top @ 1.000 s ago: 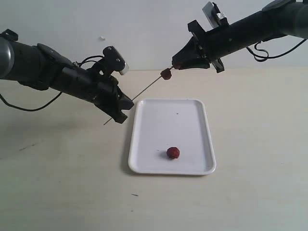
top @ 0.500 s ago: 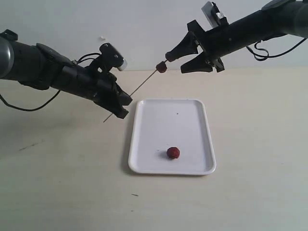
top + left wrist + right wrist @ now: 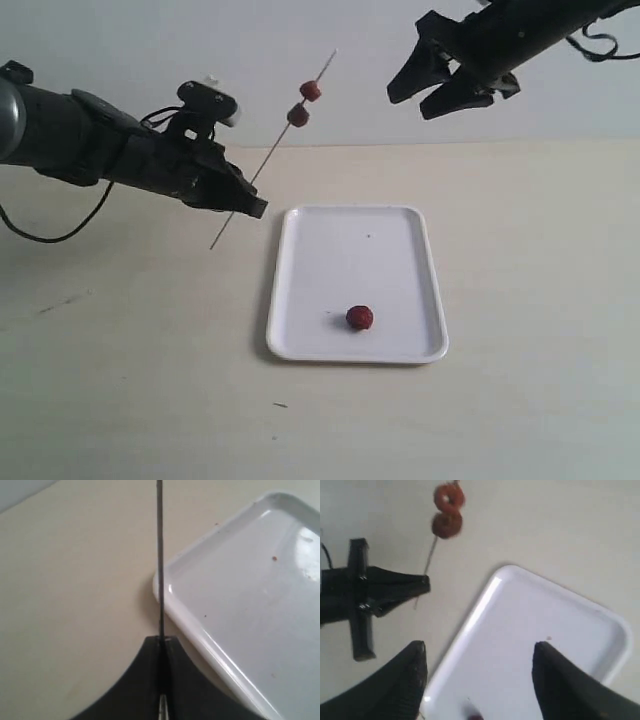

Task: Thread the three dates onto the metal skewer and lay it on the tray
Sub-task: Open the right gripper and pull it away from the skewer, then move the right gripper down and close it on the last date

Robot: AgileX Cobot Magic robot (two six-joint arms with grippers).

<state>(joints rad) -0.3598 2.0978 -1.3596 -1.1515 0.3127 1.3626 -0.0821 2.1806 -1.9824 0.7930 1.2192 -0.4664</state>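
Note:
My left gripper [image 3: 250,207] is shut on the metal skewer [image 3: 272,151], which slants up to the right above the table. Two dates [image 3: 311,91] [image 3: 298,116] sit threaded near its upper tip, touching each other. A third date [image 3: 360,318] lies loose on the white tray [image 3: 400,260], near its front edge. My right gripper [image 3: 408,100] hangs open and empty, high to the right of the skewer's tip. The left wrist view shows the skewer [image 3: 160,560] pinched between the black fingers beside the tray's corner [image 3: 165,587]. In the right wrist view both threaded dates [image 3: 448,511] show beyond the open fingers.
The beige table [image 3: 540,300] stretches around the tray, with a pale wall [image 3: 120,40] behind. Black cables trail from both arms. A small dark speck [image 3: 281,405] lies on the table in front of the tray.
My right gripper opened, let go of the second date and drew back up to the right. The left gripper tilted the skewer steeper, lifting its tip with both dates.

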